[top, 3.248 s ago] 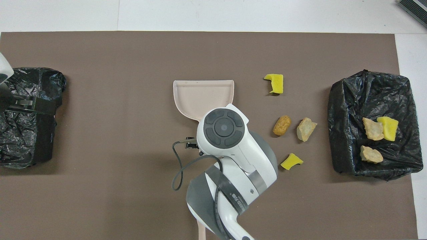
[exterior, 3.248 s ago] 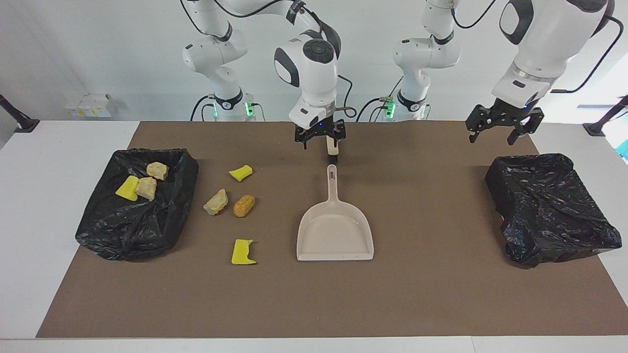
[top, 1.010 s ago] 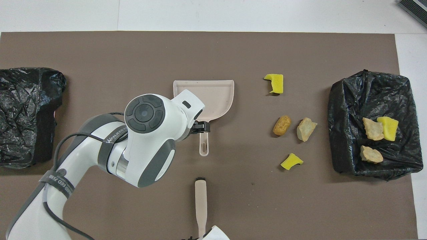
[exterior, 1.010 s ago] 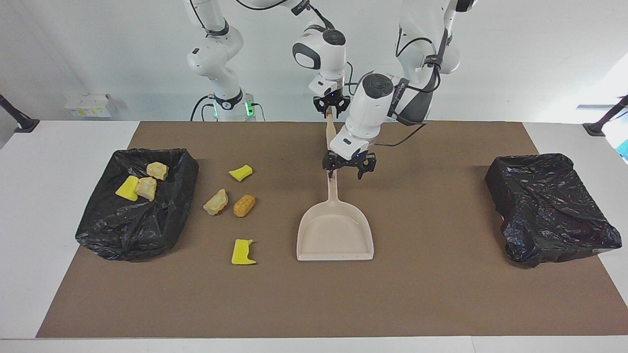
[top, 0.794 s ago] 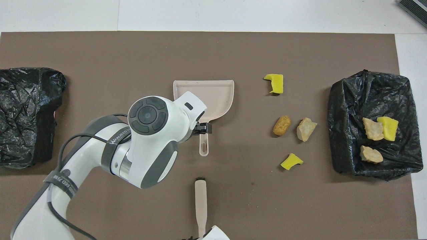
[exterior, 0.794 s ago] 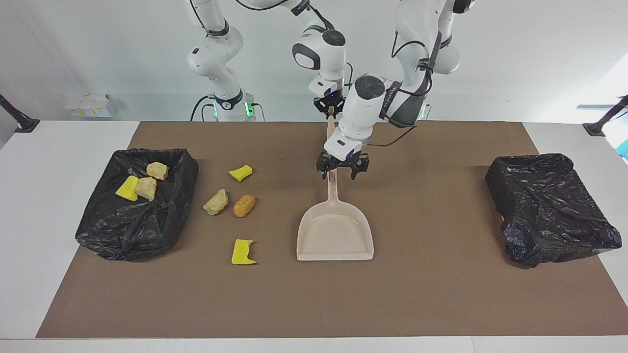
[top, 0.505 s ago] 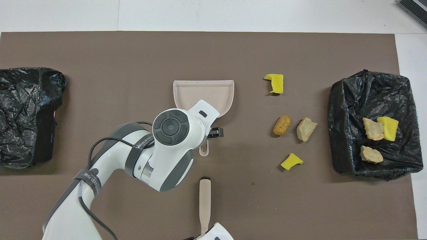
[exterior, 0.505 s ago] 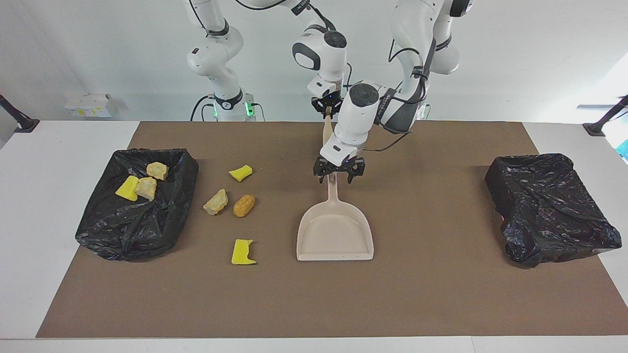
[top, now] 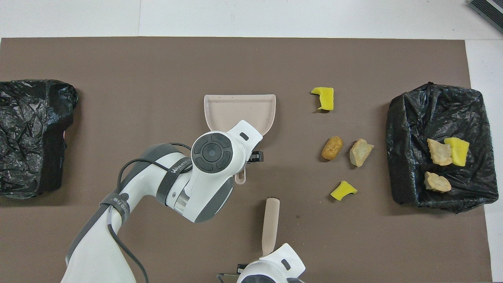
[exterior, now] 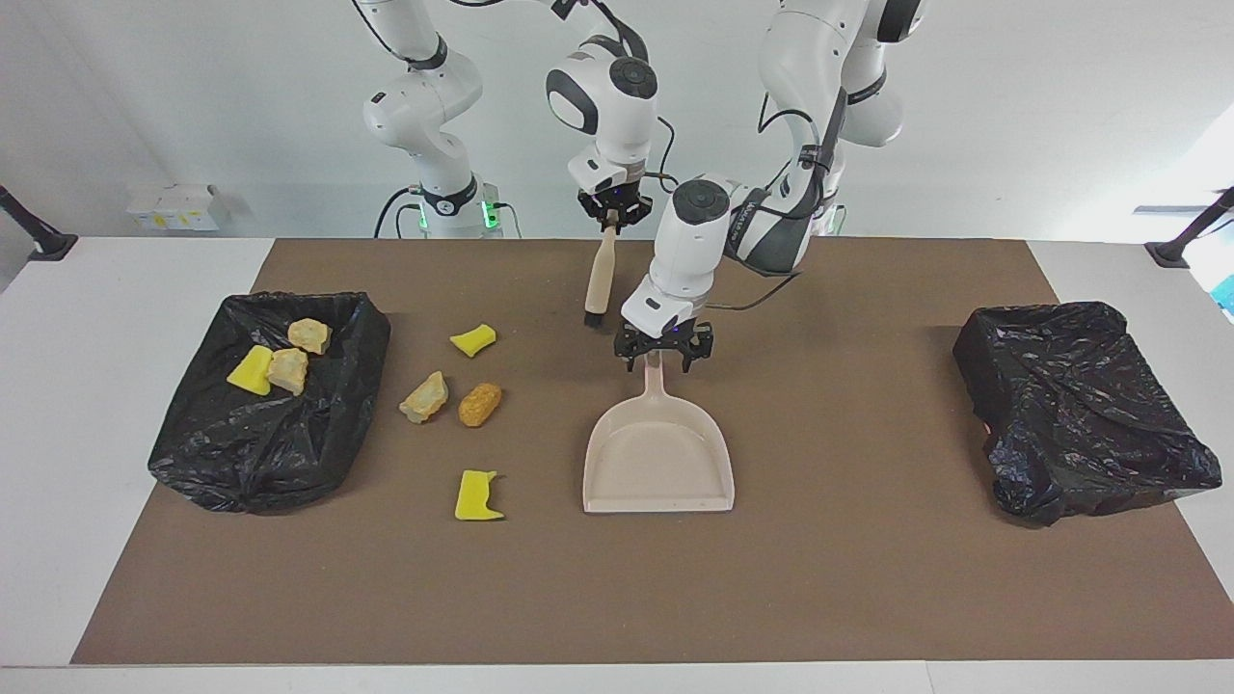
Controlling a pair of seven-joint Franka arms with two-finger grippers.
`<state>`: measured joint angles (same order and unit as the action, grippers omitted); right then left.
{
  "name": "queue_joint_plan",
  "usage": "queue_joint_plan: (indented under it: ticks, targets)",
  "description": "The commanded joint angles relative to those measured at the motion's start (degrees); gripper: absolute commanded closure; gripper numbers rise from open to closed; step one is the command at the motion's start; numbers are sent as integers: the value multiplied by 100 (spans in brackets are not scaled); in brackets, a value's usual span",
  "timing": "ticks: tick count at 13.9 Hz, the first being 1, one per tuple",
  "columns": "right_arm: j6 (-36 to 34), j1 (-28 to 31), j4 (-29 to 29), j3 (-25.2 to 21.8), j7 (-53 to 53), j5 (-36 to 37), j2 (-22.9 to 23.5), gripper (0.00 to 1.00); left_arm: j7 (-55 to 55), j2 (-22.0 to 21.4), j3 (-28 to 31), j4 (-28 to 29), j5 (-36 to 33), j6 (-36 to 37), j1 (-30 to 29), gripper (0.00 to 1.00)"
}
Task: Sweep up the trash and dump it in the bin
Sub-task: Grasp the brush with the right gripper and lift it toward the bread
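Note:
The beige dustpan (exterior: 658, 463) lies flat mid-table, handle toward the robots; it also shows in the overhead view (top: 239, 110). My left gripper (exterior: 664, 355) is open, its fingers on either side of the handle's end. My right gripper (exterior: 609, 214) is shut on the beige hand brush (exterior: 600, 275), which hangs tilted above the mat; it also shows in the overhead view (top: 270, 224). Loose trash lies beside the dustpan toward the right arm's end: two yellow sponge pieces (exterior: 473, 339) (exterior: 477, 495), a tan lump (exterior: 424, 396) and an orange lump (exterior: 479, 404).
A black-lined bin (exterior: 289, 453) at the right arm's end holds two tan lumps (exterior: 308, 334) (exterior: 288, 370) and a yellow sponge (exterior: 250, 371). A second black-lined bin (exterior: 1080, 405) stands at the left arm's end. A brown mat (exterior: 868, 578) covers the table.
My left arm swung in from over the second bin, and its gripper came down around the dustpan handle's end. My right gripper lifted the brush and swung it toward the right arm's end.

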<state>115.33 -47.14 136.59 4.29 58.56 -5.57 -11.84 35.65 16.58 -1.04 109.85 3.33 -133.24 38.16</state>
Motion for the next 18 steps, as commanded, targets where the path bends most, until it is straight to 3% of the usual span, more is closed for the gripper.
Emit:
queue_joint_plan:
  ticks: [1,7,8,12,18]
  targets:
    - [-221,414,113,37,-422,196,-309,100,57,-24,95,28,-131,-96,122,21]
    - [-520,1574,87,28,-1907,520,-529,100,-5,-24,95,28,-166,-114,148,95]
    - [-520,1776,52,28,-2162,591,-521,100,-75,-24,95,28,-166,-114,131,100]
    - [-302,2751,-10,37,-3383,986,-407,100,-1241,-102,112,37,-166,35,8,100]
    - [612,4211,-27,11,-4964,1198,-46,100,-3256,-454,165,28,-166,886,-151,100]
